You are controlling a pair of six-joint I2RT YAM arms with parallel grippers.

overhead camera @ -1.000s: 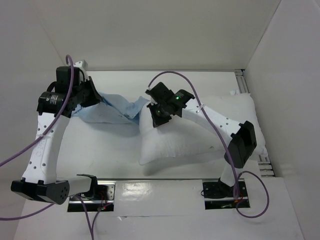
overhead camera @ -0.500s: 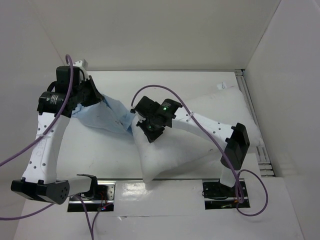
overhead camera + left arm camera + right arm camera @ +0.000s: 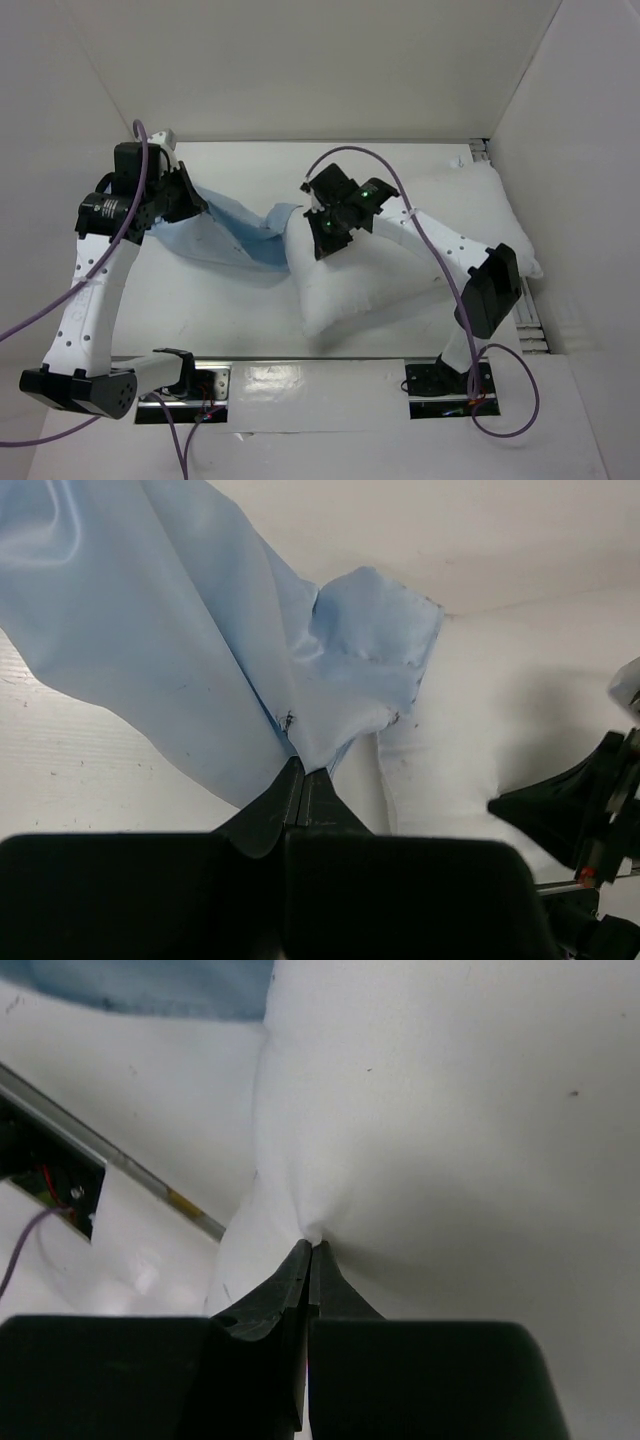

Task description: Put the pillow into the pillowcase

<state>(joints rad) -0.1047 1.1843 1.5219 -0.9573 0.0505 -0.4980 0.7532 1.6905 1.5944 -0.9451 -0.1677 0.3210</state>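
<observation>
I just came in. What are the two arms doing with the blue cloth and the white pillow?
The left arm's fingers are shut on the light blue pillowcase and hold one end of it up. The right arm's fingers pinch the white pillow near its left end. One pillow corner meets the free end of the pillowcase, but nearly all of the pillow is outside it.

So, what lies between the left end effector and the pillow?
The light blue pillowcase, pinched by the left end effector, spans the stretch and reaches the pillow; the top view shows it.
</observation>
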